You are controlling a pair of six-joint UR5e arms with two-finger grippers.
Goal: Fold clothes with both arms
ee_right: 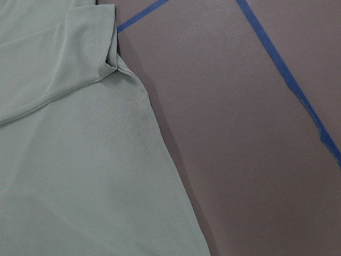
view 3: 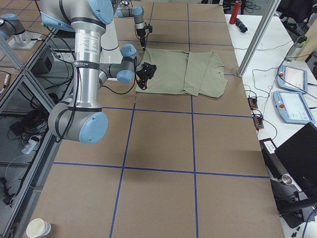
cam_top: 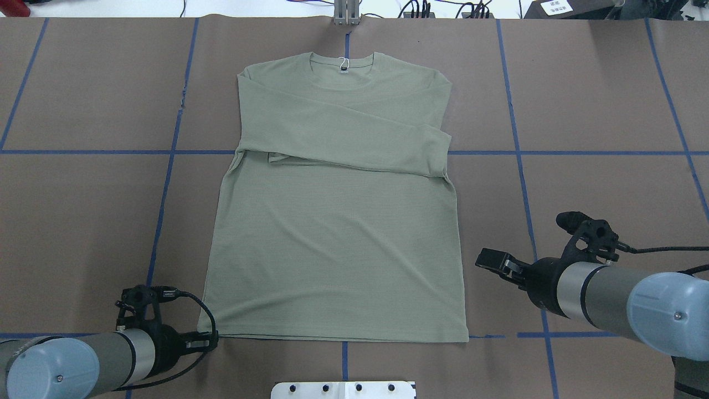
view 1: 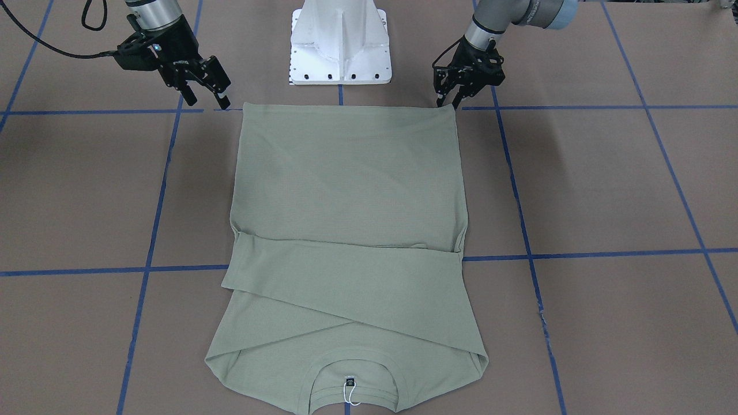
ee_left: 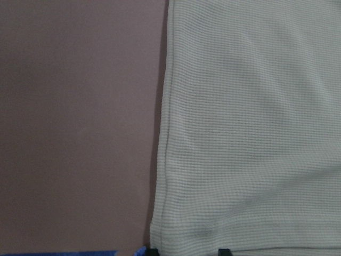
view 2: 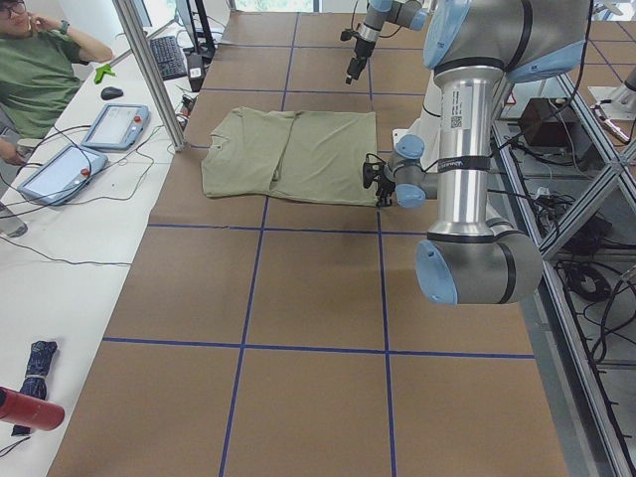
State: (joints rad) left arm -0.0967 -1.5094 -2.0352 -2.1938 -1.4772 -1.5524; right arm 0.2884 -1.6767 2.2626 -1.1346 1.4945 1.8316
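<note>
The shirt (cam_top: 332, 249) lies flat on the worktop (cam_top: 609, 111) with its sleeves crossed over its chest, so its hem corners are my handles. My left tool (view 1: 447, 104) straddles one corner with its fingers apart. My right tool (view 1: 206, 97), also open, hovers just off the other.

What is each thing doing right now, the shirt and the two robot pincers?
shirt: lies flat on the table, sleeves folded across the chest, body not yet folded.
left pincer: open, low at one hem corner, fingertips apart, holding nothing.
right pincer: open, beside the other hem corner, holding nothing.
</note>
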